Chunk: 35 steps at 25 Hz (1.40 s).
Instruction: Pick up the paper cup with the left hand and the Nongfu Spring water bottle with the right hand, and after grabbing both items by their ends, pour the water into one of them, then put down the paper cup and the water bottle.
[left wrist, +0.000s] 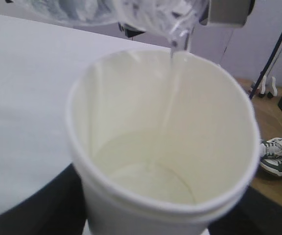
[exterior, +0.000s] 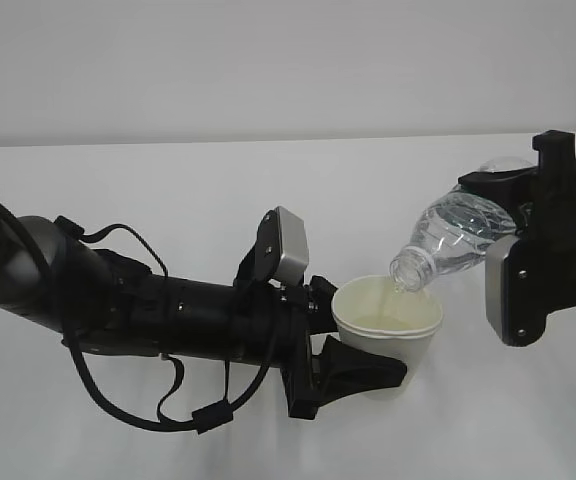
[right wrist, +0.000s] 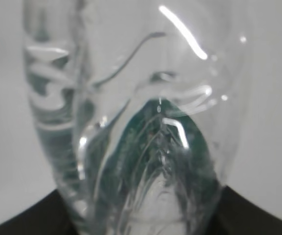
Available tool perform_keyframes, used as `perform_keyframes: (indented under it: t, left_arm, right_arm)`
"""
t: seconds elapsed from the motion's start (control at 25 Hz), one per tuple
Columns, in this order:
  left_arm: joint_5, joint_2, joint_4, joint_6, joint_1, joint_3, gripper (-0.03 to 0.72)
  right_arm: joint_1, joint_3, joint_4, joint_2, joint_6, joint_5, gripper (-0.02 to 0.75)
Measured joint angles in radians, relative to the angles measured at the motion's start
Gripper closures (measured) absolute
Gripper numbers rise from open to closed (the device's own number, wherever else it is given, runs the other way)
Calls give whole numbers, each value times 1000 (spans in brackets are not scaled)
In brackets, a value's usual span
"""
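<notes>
My left gripper (exterior: 353,345) is shut on the white paper cup (exterior: 386,318), holding it upright just above the table. In the left wrist view the paper cup (left wrist: 165,147) fills the frame, with a little water pooled on its pale yellowish bottom. My right gripper (exterior: 503,225) is shut on the base end of the Nongfu Spring water bottle (exterior: 453,238), which is tilted neck-down with its open mouth over the cup's rim. A thin stream of water (left wrist: 173,93) falls into the cup. The right wrist view shows the bottle (right wrist: 141,127) close up, green label seen through it.
The white table (exterior: 168,190) stretches behind and to the left of both arms. Past the table's far edge, the left wrist view shows a wooden floor with a shoe (left wrist: 280,156) and dark cables (left wrist: 273,54).
</notes>
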<state>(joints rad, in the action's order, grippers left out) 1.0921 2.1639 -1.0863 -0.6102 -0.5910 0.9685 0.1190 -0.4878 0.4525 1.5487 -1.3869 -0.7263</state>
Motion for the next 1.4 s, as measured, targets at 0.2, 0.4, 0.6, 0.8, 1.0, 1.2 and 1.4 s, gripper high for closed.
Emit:
perform_keyframes:
  t: [0.2, 0.4, 0.6, 0.8, 1.0, 1.2, 1.4]
  left_arm:
    - [0, 0, 0, 0, 0, 0, 211]
    - [0, 0, -2, 0, 0, 0, 211]
    - [0, 0, -2, 0, 0, 0, 211]
    - [0, 0, -2, 0, 0, 0, 211]
    - [0, 0, -2, 0, 0, 0, 211]
    - [-2, 0, -2, 0, 0, 0, 211]
    - [-4, 0, -2, 0, 0, 0, 211]
  right_arm:
    - [0, 0, 0, 0, -9, -2, 382]
    - [0, 0, 0, 0, -13, -5, 382]
    - [0, 0, 0, 0, -13, -8, 382]
    - [0, 0, 0, 0, -23, -9, 382]
    - [0, 0, 0, 0, -24, -10, 382]
    - [0, 0, 0, 0, -24, -11, 382]
    - [0, 0, 0, 0, -24, -11, 382]
